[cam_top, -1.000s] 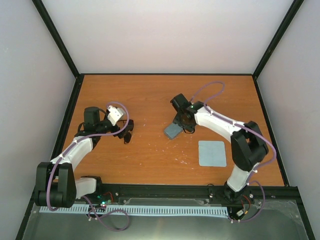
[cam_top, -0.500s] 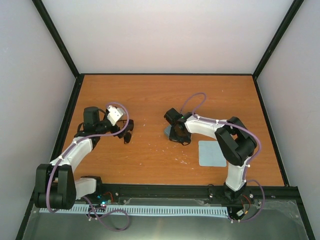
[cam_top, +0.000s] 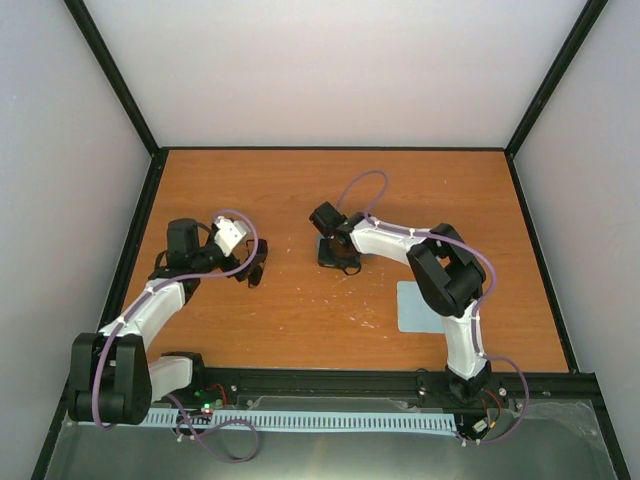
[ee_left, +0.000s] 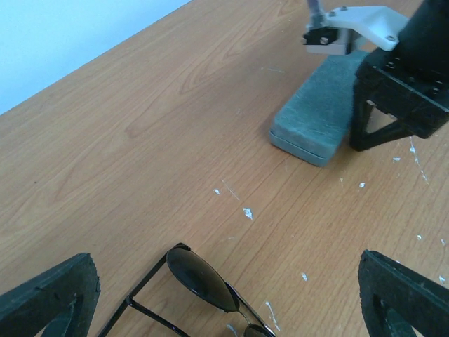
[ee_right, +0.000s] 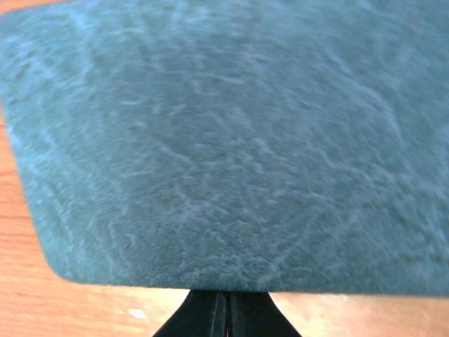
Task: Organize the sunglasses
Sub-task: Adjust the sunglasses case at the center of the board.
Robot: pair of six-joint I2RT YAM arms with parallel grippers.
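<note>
Orange-brown wood-grain table, white scuff flecks mid-surface, pale walls on three sides.

Left end effector: jaws spread wide, poised over the black-framed sunglasses with dark lenses. In the left wrist view the two fingers sit at the bottom corners, with the sunglasses between them and touching neither. The sunglasses lie on the table left of centre, thin arms unfolded.

Oblong grey-blue felt-textured case: closed, flat on the table right of the sunglasses and well apart from them.

Right end effector: fingers pressed together, only a thin seam between them, tips at the near edge of the case. The case fills the right wrist view. Contact cannot be confirmed.

Flat pale blue square cloth: on the table near the right arm, partly hidden by it.
</note>
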